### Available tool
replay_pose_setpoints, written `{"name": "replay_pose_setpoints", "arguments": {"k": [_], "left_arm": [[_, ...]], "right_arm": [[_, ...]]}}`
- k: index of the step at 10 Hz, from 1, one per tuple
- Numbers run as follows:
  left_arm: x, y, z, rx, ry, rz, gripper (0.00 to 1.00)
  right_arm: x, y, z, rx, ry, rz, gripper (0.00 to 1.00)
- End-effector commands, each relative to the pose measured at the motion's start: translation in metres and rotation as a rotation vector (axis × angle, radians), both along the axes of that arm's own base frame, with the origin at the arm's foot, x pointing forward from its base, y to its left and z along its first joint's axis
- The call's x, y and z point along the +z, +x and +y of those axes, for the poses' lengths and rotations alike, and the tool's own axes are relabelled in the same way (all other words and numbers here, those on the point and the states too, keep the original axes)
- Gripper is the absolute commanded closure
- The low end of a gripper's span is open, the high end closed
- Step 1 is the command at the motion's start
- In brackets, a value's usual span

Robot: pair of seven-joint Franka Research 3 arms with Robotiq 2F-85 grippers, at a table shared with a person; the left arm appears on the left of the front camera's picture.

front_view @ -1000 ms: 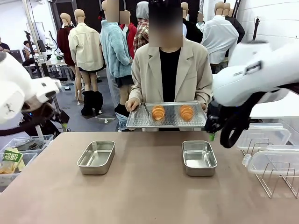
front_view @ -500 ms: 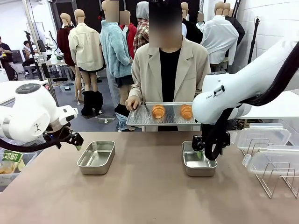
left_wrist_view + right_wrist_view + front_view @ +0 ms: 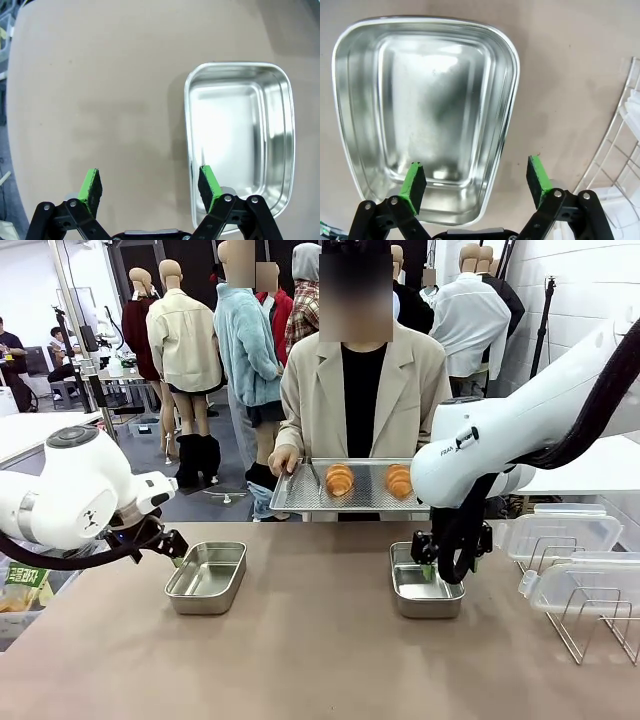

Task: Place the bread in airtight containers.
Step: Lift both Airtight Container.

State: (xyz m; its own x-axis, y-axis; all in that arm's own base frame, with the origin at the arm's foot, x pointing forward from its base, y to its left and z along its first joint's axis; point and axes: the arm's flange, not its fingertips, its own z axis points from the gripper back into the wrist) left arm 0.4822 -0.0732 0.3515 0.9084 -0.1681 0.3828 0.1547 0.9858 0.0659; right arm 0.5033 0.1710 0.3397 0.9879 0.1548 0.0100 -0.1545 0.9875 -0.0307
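Bread: two golden-brown ridged rolls (image 3: 339, 480) (image 3: 399, 481), side by side on flat steel tray (image 3: 290, 495) held by person (image 3: 362, 390), long axes pointing robot-to-person.
Boxes: left shiny steel box (image 3: 206, 577), right shiny steel box (image 3: 425, 592), on bench (image 3: 320, 660).
Left hand (image 3: 150, 180): released, straddling left box's side rim.
Right hand (image 3: 476, 175): released, straddling right box's side rim.

**Room, front view.** A plain brown table (image 3: 300, 660) spans the lower half of the frame, its top matte and evenly lit, with only soft shadows. Beyond its far edge, a grey floor (image 3: 215, 508) runs back through the left centre. A white brick wall (image 3: 590, 285) closes the upper right, with a black pole (image 3: 543, 315) standing slanted before it. Below the wall lies a white counter (image 3: 590, 478). At the upper left, slanted metal posts (image 3: 62, 290) stand before a brighter area with cluttered work desks (image 3: 105, 372). Clear plastic bins (image 3: 62, 585) sit at the lower left, beside the table.
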Motion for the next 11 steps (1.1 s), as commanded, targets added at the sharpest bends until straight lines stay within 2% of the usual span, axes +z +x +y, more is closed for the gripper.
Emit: {"name": "replay_pose_setpoints", "arguments": {"k": [1, 3, 6, 7, 11], "left_arm": [[-0.017, 0.008, -0.013, -0.049, -0.014, 0.015, 0.00], [-0.024, 0.014, -0.026, -0.072, -0.010, 0.016, 0.00], [-0.041, 0.023, -0.030, -0.057, -0.003, 0.077, 0.00], [-0.043, 0.024, -0.032, -0.060, 0.007, 0.087, 0.00], [-0.035, 0.022, -0.031, -0.086, -0.026, 0.099, 0.79]], "right_arm": [[-0.009, 0.006, 0.001, 0.006, 0.037, -0.011, 0.00], [-0.015, 0.010, 0.000, 0.016, 0.052, 0.006, 0.00], [-0.029, 0.020, -0.001, 0.020, 0.068, 0.052, 0.00], [-0.032, 0.022, -0.002, 0.019, 0.063, 0.050, 0.05], [-0.023, 0.019, -0.004, 0.000, 0.082, 0.010, 0.85]]}}
